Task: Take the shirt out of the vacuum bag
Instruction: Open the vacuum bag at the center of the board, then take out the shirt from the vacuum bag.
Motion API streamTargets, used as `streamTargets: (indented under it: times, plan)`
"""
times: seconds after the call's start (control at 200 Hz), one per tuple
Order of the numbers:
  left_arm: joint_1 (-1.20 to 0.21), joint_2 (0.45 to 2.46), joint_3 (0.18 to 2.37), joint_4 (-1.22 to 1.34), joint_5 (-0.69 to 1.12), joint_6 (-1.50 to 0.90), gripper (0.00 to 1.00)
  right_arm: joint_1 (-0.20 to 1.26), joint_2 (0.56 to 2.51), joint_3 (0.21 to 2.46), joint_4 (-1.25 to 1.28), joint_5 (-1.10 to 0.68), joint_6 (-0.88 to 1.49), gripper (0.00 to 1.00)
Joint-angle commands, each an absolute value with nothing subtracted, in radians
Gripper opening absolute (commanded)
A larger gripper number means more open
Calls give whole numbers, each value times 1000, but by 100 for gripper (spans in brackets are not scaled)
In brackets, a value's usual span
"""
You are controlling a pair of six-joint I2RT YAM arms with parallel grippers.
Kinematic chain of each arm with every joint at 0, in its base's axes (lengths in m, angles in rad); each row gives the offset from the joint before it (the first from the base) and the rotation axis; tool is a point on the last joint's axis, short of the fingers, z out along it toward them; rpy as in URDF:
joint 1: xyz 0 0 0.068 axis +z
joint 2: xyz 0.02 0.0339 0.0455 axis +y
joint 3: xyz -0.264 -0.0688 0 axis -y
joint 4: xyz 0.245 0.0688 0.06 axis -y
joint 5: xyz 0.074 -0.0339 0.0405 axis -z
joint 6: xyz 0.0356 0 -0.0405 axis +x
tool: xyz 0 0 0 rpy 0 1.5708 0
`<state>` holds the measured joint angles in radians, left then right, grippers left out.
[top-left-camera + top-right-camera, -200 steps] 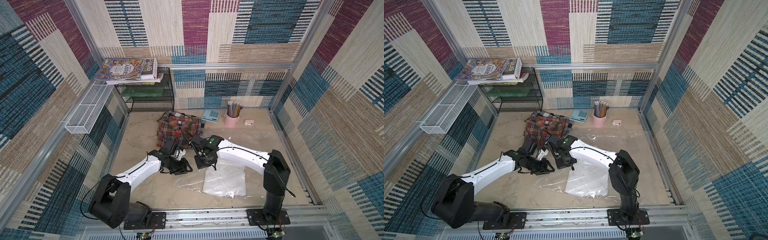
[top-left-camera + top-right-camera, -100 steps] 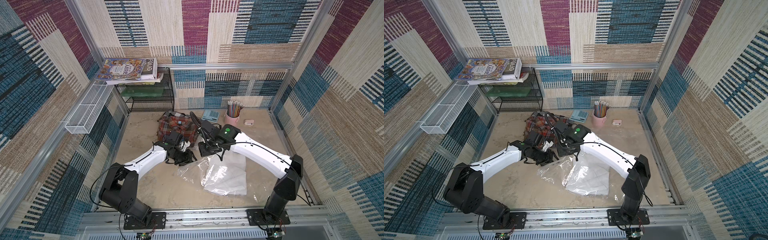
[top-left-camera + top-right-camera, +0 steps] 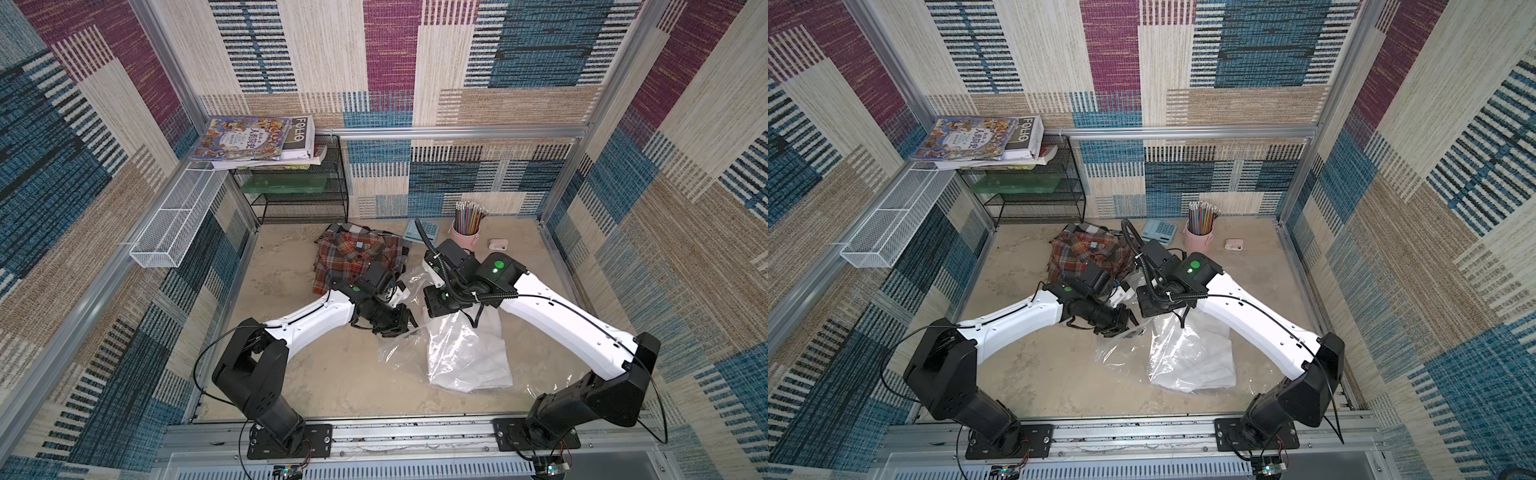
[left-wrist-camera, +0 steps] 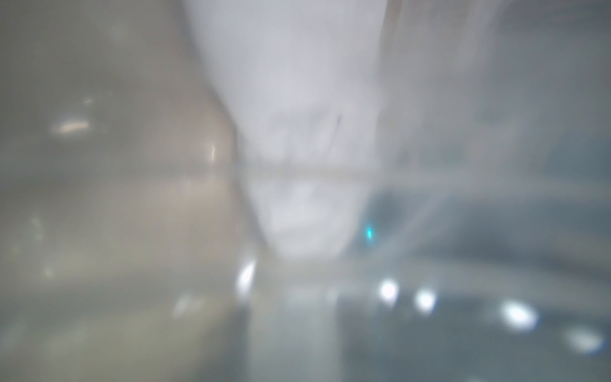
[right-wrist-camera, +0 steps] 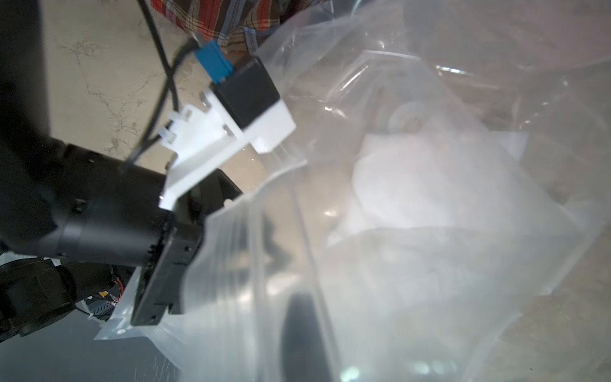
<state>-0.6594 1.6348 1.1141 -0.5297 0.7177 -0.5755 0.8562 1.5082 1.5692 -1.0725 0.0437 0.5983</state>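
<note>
The bag (image 3: 401, 353) lies on the worktop (image 3: 332, 374), a white shirt (image 3: 469, 361) inside. The right end effector (image 3: 438, 309) is clenched on its raised edge. The left end effector (image 3: 405, 326) sits at its mouth, part open.

The clear, crinkled bag (image 3: 401, 351) lay near the table's (image 3: 332, 382) front edge, right of centre, its far end lifted. A folded white shirt (image 3: 469, 361) sat inside.
</note>
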Motion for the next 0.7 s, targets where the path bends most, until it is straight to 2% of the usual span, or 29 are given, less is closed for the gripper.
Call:
streamTargets:
  times: [0.0,0.14,0.26,0.696]
  plan:
    - [-692,1676,1100,-539,702,-568,45,844,1504,1552,-976,-14,580,0]
    - [-717,1717,1060,-370,690,-676,64,841,1528,1552,-975,-20,583,0]
    - [-749,1768,1116,-362,632,-704,74,839,1533,1548,-964,-31,587,0]
    - [-758,1845,1083,-246,403,-926,81,838,1514,1505,-899,-96,622,0]
